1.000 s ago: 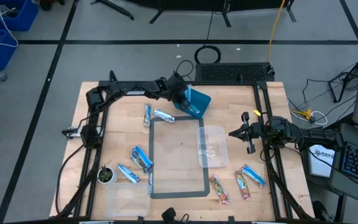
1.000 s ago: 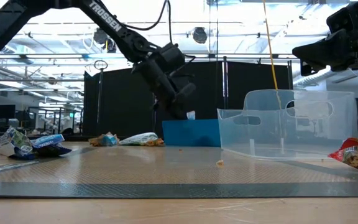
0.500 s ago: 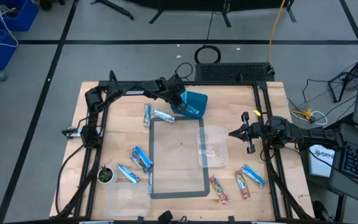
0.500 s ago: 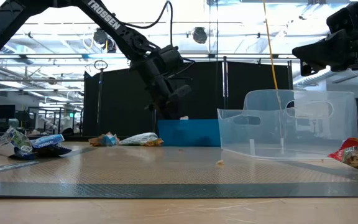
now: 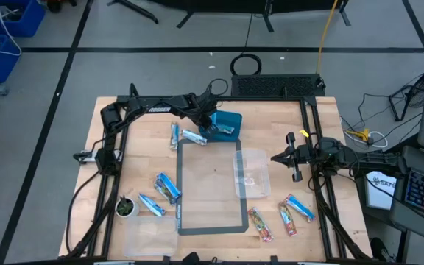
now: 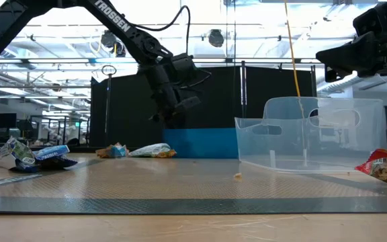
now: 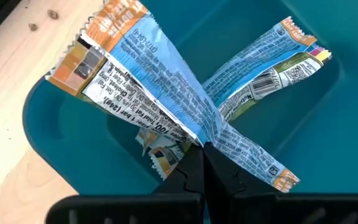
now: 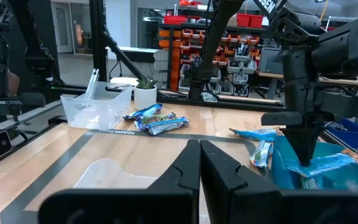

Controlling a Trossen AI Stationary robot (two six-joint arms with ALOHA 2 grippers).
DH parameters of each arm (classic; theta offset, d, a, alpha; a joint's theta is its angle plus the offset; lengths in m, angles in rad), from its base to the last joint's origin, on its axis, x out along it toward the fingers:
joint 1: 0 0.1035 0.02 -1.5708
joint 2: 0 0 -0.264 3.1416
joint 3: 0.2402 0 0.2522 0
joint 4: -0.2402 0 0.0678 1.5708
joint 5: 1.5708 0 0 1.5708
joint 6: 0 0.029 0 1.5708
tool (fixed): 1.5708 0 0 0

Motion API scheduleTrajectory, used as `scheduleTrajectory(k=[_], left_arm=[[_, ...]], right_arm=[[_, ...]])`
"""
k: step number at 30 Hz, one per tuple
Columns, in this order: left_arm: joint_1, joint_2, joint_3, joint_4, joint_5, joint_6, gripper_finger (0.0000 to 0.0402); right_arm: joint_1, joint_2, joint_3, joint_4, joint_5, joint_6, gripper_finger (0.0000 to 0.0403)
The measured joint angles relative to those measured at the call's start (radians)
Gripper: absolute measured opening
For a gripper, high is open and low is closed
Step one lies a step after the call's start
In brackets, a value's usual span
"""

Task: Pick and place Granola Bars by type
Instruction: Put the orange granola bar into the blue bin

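Observation:
My left gripper [image 5: 210, 122] is shut over the blue bin [image 5: 227, 125] at the table's far middle. In the left wrist view, two blue-and-silver granola bars with orange ends cross in an X at its fingertips [image 7: 202, 152]. More blue bars lie left of the bin [image 5: 175, 135] [image 5: 193, 137] and on the near left [image 5: 166, 185] [image 5: 152, 204]. Red bars [image 5: 260, 223] [image 5: 287, 218] and a blue one [image 5: 299, 207] lie flat at the near right. My right gripper [image 5: 274, 157] waits, shut, in the air beside the clear tub [image 5: 251, 173]. My left gripper comes from above, pointing down, and pinches a blue-wrapped bar at its middle [image 7: 194, 127], where the wrapper narrows to a waist. The fingers lie across the bar. Its ends spread out to both sides inside the bin. Whether the crossing second bar [image 7: 260, 68] is also caught, I cannot tell.
A grey-taped rectangle [image 5: 213, 184] marks the table's middle, with the clear tub on its right edge. A small green-topped pot [image 5: 126, 207] and another clear tub [image 5: 149, 235] sit at the near left. Black frame posts stand along both sides.
My left gripper has moved toward the table's left edge and sunk a little, staying shut. The blue bin has shifted left with it and turned from a diamond stance to a squarer one.

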Motion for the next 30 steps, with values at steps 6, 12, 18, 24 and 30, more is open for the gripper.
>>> scheduleTrajectory(k=[6,12,18,24,30], left_arm=[[0.0,0.0,0.0,0.005,0.002,0.0,0.001],[-0.001,0.0,0.0,0.006,0.086,0.021,0.0043],[-0.018,0.0,0.0,0.04,0.152,0.046,0.0067],[-0.028,-0.03,0.0,0.049,0.182,0.088,0.0077],[-0.029,-0.124,0.0,0.039,0.183,0.105,0.0077]], right_arm=[[0.0,0.0,0.0,0.0,0.0,0.0,0.0004],[0.0,0.0,0.0,0.0,0.0,0.0,0.0004],[0.0,0.0,0.0,0.0,0.0,0.0,0.0004],[0.0,0.0,0.0,0.0,0.0,0.0,0.0004],[0.0,0.0,0.0,0.0,0.0,0.0,0.0004]])
